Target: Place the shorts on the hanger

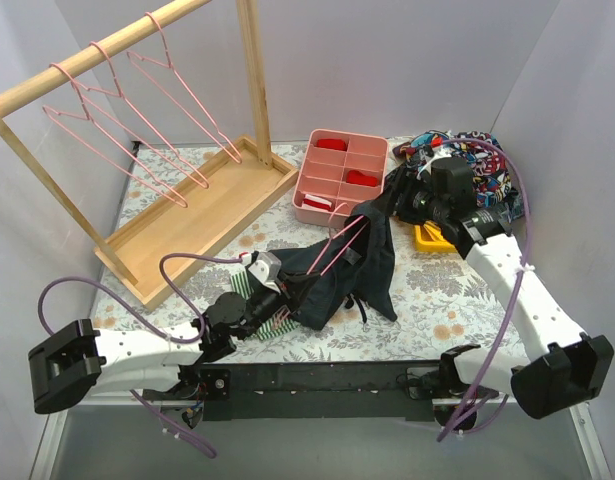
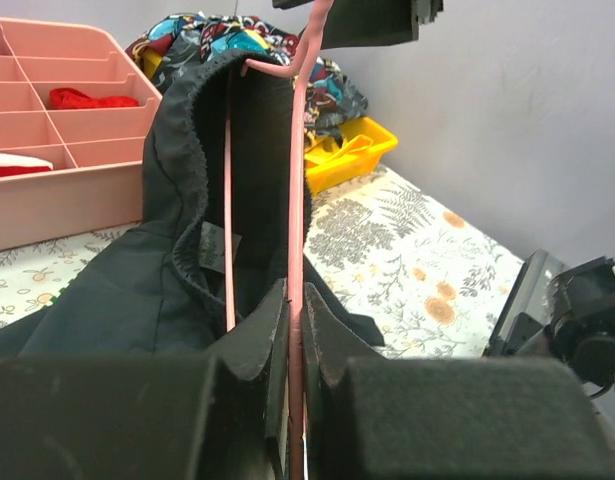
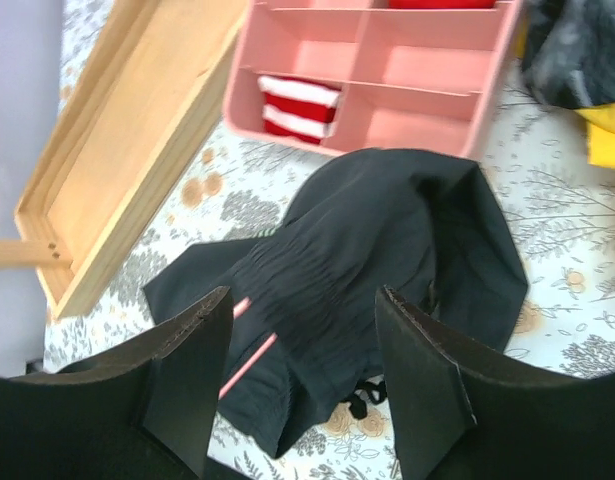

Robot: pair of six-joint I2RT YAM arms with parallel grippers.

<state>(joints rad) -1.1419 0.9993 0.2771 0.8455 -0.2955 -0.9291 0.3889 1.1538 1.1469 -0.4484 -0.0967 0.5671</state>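
The hanger (image 2: 297, 200) sat slanted mid-table, its length running from the near left up toward the pink tray (image 1: 309, 208). The shorts (image 1: 352, 275) were draped over its raised far end, above the floral tablecloth (image 1: 437, 290). The left gripper (image 2: 295, 300) pinched the wire tight. The right gripper (image 3: 302, 295) hung spread wide over the fabric, holding nothing. Pale walls (image 1: 387, 60) closed in. Cloth buried most of the wire, but I could make out its hook.

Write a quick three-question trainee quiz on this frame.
1. True or false: the left gripper is shut on the hanger threaded into the shorts.
2. The right gripper is: A open, B shut, C out of view.
3. Fill in: ___ spare hangers hang on the wooden rail.
Key: 1 true; 2 A; 3 three.
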